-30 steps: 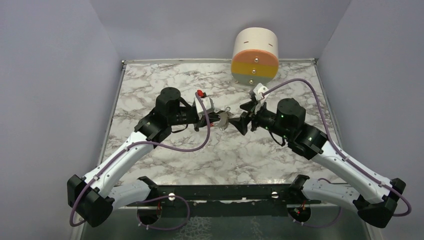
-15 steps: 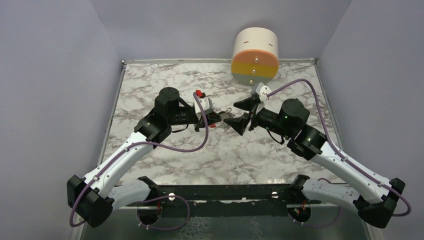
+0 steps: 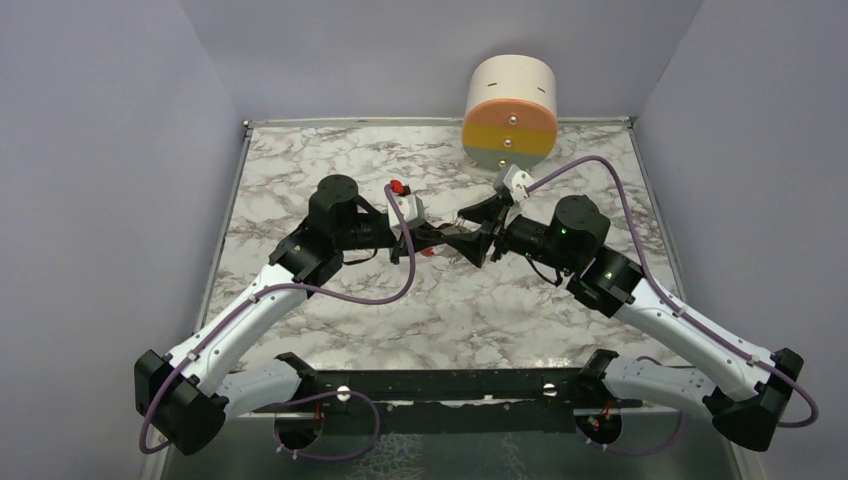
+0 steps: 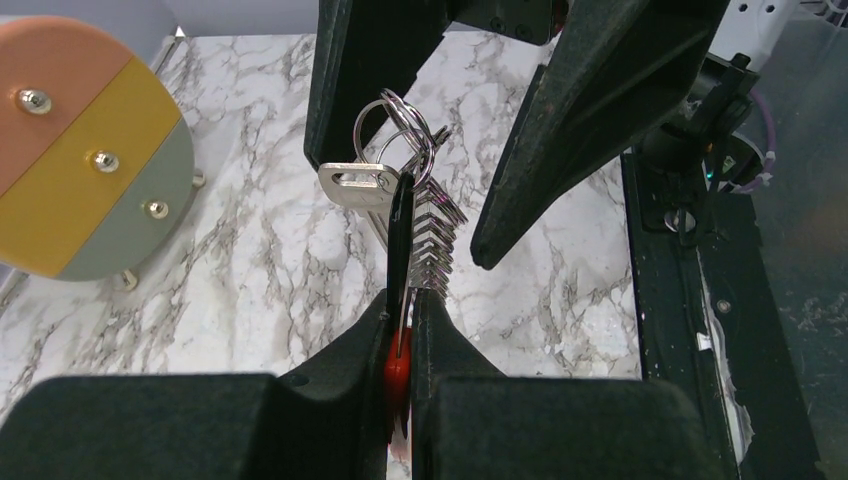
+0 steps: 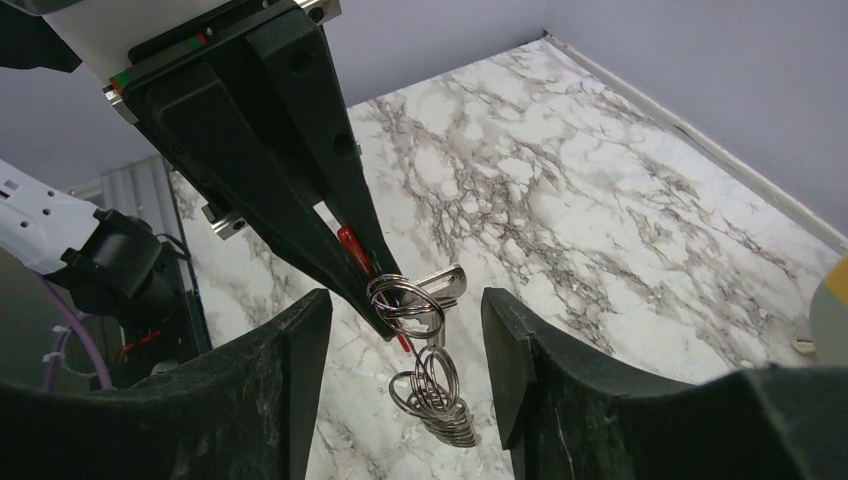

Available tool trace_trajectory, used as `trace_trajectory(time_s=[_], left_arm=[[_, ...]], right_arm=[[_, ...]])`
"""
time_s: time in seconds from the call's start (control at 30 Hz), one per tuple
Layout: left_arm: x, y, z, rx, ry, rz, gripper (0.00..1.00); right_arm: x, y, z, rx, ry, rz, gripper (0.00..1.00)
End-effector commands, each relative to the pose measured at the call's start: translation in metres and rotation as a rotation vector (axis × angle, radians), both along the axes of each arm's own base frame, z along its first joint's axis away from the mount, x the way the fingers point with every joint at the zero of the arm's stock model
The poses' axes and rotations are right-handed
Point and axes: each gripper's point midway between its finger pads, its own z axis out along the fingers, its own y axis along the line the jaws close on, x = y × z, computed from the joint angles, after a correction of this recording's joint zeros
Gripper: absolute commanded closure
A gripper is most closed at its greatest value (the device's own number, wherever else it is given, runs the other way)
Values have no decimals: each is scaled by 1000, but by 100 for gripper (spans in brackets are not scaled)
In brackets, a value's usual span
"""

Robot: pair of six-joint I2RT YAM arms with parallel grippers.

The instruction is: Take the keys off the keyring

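Note:
My left gripper is shut on the keys, pinching the red plastic head of one of them. From that grip a dark blade and a silver key reach up to the keyring, a thin wire loop. A silvery chain of small rings hangs below the keyring. My right gripper is open, and its two fingers stand either side of the bunch without touching it. In the top view the left gripper and right gripper meet tip to tip above mid-table.
A round drum with pink, yellow and grey bands and three studs stands at the back of the marble table. Lilac walls close in the left, right and far sides. Purple cables loop over both arms.
My right gripper has shifted only slightly beside the left gripper, its fingers still flank the key bunch, and they have narrowed somewhat. The left gripper has kept its hold.

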Motion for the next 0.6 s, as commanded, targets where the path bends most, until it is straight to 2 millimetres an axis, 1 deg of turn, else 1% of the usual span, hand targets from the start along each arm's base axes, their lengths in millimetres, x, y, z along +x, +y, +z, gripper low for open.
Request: trace_trajectory(time_s=[0.0, 0.13, 0.3, 0.4, 0.57], left_arm=[[-3, -2, 12, -42, -33, -28, 100], [0, -3, 9, -40, -22, -19, 100], [1, -4, 6, -35, -15, -17, 100], [3, -3, 6, -32, -16, -1, 100], [5, 0, 6, -31, -23, 21, 100]], right_arm=[[-4, 6, 3, 18, -6, 39, 44], [-4, 6, 4, 19, -10, 39, 47], [-2, 3, 7, 30, -15, 20, 41], [-2, 2, 11, 37, -21, 13, 40], [-1, -2, 11, 30, -20, -4, 41]])
